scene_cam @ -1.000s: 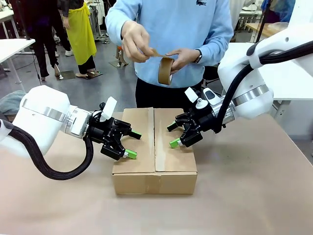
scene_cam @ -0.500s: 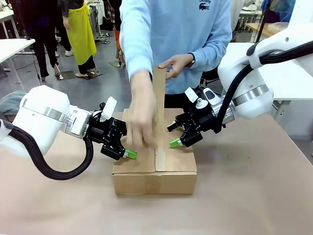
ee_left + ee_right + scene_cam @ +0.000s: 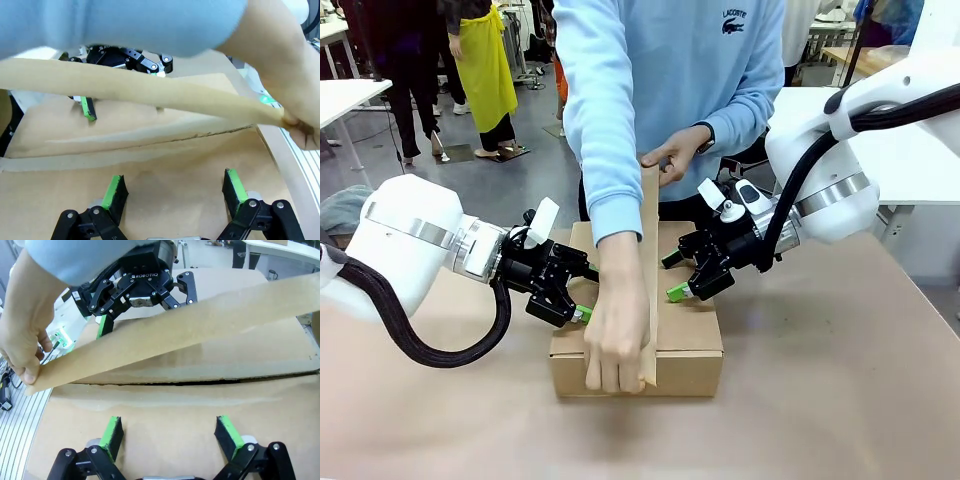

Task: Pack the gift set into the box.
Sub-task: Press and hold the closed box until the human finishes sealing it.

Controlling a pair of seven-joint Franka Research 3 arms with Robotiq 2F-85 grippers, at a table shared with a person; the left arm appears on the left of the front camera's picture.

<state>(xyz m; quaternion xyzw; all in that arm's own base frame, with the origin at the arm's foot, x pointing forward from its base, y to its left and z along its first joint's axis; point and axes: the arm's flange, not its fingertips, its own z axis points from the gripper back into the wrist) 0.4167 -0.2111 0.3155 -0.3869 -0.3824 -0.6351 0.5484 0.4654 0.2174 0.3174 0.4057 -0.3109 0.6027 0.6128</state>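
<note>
The brown box (image 3: 686, 340) sits closed at mid-table, its flaps meeting along a centre seam (image 3: 165, 383). The gift set is hidden. My left gripper (image 3: 585, 294) rests open on the left flap, partly behind the person's arm. My right gripper (image 3: 673, 277) rests open on the right flap. In the left wrist view my left gripper (image 3: 175, 190) spreads its green pads (image 3: 116, 191) over cardboard (image 3: 170, 165). My right gripper (image 3: 170, 434) does the same in its own view. The person stretches a tan tape strip (image 3: 649, 270) above the seam, one hand (image 3: 615, 350) at the box's front edge.
The person's other hand (image 3: 670, 155) holds the tape's far end above the box's back edge. The tape strip (image 3: 150, 92) hangs between both grippers. Bare table (image 3: 820, 400) lies around the box. People stand far back left.
The person's hand has pulled the tape strip from mid-box down to the front edge. Both grippers have stayed in place on the flaps.
</note>
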